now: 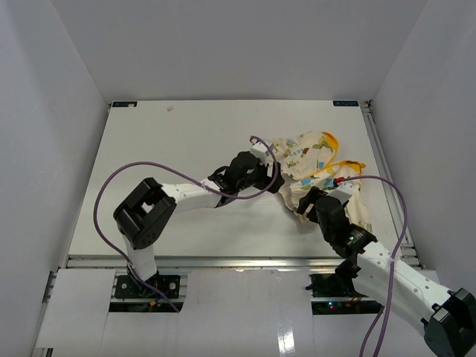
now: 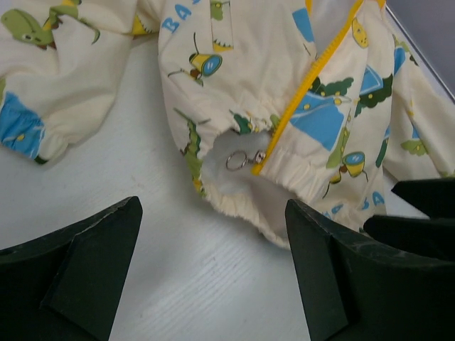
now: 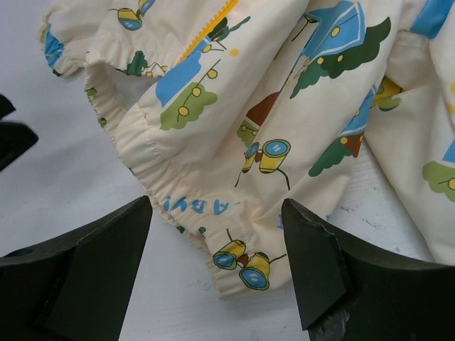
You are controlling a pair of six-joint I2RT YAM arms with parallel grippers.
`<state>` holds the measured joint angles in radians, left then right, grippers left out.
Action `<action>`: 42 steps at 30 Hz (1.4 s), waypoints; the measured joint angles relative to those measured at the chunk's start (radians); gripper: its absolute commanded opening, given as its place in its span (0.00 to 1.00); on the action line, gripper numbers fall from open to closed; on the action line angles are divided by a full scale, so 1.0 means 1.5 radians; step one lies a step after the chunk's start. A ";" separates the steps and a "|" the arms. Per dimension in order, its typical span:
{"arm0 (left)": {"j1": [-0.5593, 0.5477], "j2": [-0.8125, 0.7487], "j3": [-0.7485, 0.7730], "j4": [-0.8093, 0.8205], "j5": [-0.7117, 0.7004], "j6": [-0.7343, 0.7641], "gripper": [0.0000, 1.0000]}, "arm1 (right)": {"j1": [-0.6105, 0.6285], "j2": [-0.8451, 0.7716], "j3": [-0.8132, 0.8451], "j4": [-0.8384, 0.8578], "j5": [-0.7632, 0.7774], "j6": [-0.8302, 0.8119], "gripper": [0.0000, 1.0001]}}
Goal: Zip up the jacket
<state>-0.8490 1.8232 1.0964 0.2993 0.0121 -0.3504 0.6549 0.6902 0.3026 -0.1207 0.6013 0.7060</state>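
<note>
Left pincer (image 2: 213,234), right pincer (image 3: 217,227) beside jacket (image 1: 305,158)

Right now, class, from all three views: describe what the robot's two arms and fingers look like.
The left arm and right arm share white shells with black joint housings. A purple cable loops along each. The fingers are matte black, blocky wedges.

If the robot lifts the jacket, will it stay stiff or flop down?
Probably flop: the jacket lies crumpled in soft folds. It is likely light too, since the fabric looks thin and bunches at the hem. Its little zipper ring would probably dangle and swing.
</note>
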 measured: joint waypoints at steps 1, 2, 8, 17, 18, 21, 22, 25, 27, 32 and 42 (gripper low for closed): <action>0.004 0.022 0.027 -0.001 0.009 0.002 0.90 | 0.000 0.004 0.001 -0.001 0.000 0.001 0.80; 0.009 0.040 0.047 -0.002 0.017 0.002 0.90 | 0.000 0.002 0.001 -0.003 0.000 0.002 0.80; 0.041 0.125 0.115 -0.002 0.076 -0.002 0.89 | 0.000 -0.076 -0.033 0.008 -0.009 0.001 0.81; 0.055 0.210 0.140 0.024 0.190 -0.034 0.01 | 0.000 -0.093 -0.048 0.008 -0.008 -0.006 0.81; 0.054 0.212 0.138 0.028 0.200 -0.036 0.00 | 0.000 -0.088 -0.048 0.007 -0.008 -0.006 0.81; 0.054 0.198 0.116 0.046 0.199 -0.043 0.00 | 0.000 -0.065 -0.048 0.016 -0.018 -0.017 0.79; 0.054 0.187 0.097 0.056 0.193 -0.045 0.00 | 0.000 -0.057 -0.048 0.022 -0.027 -0.021 0.78; 0.053 0.119 0.011 0.063 0.146 -0.050 0.00 | -0.001 -0.026 -0.048 0.053 -0.059 -0.036 0.78; 0.053 0.063 -0.044 0.064 0.108 -0.057 0.00 | -0.001 -0.004 -0.048 0.070 -0.076 -0.043 0.77; 0.045 -0.091 -0.196 0.095 0.007 -0.082 0.00 | 0.000 0.037 -0.048 0.107 -0.123 -0.065 0.75; -0.010 -0.358 -0.525 0.122 -0.209 -0.162 0.13 | 0.026 0.137 -0.046 0.158 -0.162 -0.097 0.66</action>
<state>-0.8637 1.2864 0.3087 0.4816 -0.3015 -0.5933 0.6945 0.8951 0.2337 0.1157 0.3584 0.5605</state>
